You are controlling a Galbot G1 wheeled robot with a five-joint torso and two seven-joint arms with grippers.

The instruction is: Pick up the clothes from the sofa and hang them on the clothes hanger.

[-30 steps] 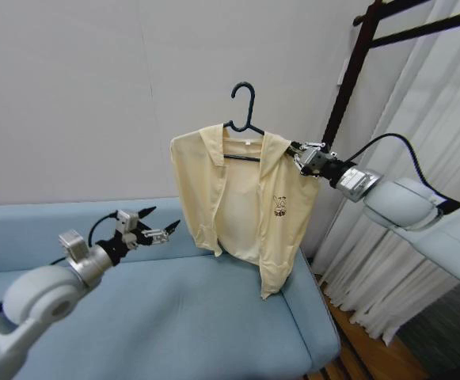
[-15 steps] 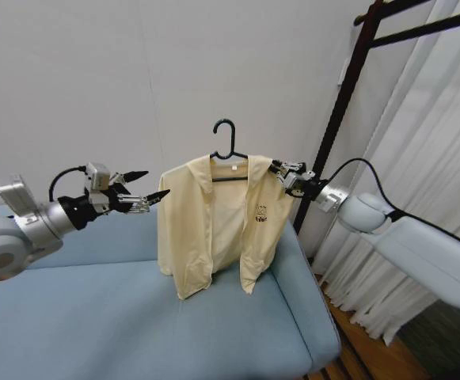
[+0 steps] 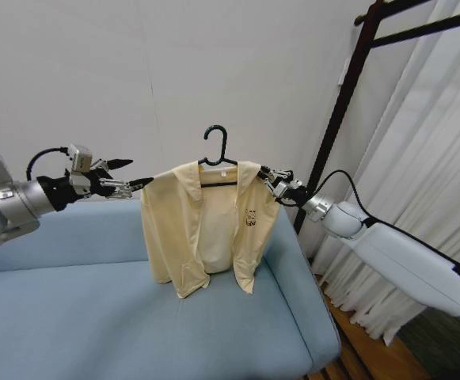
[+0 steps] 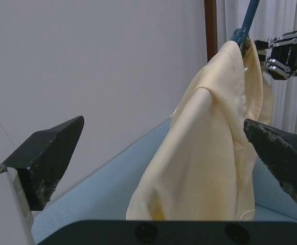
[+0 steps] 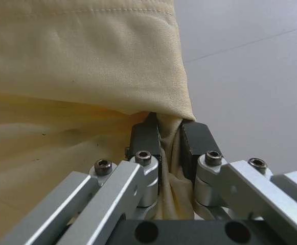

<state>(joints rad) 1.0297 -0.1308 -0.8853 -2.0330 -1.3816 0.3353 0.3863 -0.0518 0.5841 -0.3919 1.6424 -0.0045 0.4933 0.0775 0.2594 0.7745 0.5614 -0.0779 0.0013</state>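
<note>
The shirt (image 3: 198, 229) hangs on its hanger (image 3: 216, 128) above the sofa (image 3: 71, 317), right gripper (image 3: 268, 176) clamped on one shoulder; left gripper (image 3: 139, 172) (fingers apart, beside the other shoulder) should grip squarely so the hook rides level

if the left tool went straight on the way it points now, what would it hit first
Most likely the shirt. The open left tool points at the shirt's near shoulder, which lies straight ahead in the left wrist view. The gap between them is hard to judge, but nothing else appears in that line.
</note>
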